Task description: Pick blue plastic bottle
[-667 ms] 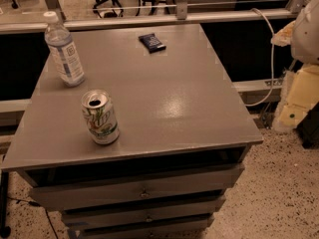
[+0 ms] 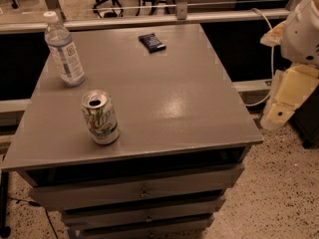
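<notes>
The blue plastic bottle (image 2: 65, 51) is clear with a white cap and a pale label. It stands upright at the far left corner of the grey table (image 2: 164, 98). My gripper (image 2: 284, 101) is cream-coloured and hangs under the white arm (image 2: 306, 26), off the table's right edge and well above its top. It is far from the bottle and holds nothing that I can see.
A white-and-green soda can (image 2: 100, 117) stands open at the front left of the table. A small flat dark-blue packet (image 2: 152, 42) lies at the far middle. Drawers (image 2: 142, 190) sit below the tabletop. A rail (image 2: 149, 19) and office chairs are behind.
</notes>
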`<action>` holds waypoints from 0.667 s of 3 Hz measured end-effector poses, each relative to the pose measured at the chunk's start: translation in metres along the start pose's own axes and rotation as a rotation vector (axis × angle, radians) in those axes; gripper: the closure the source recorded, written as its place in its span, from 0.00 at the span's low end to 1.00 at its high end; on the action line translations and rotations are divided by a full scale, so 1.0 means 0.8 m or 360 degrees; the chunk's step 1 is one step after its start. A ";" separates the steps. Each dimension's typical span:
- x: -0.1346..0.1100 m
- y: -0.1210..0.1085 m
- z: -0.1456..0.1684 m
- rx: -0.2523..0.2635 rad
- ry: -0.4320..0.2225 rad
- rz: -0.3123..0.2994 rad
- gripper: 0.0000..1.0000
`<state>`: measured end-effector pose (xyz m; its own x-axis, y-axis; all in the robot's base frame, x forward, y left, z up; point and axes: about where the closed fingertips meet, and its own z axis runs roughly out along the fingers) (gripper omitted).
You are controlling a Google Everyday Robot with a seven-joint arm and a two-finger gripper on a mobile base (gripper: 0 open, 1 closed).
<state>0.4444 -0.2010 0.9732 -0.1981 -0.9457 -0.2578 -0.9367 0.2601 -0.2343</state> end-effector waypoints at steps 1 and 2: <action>-0.074 -0.019 0.028 -0.0037 -0.0280 -0.0092 0.00; -0.183 -0.042 0.043 -0.0044 -0.0641 -0.0223 0.00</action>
<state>0.5146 -0.0644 0.9863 0.0551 -0.8184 -0.5720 -0.9551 0.1239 -0.2693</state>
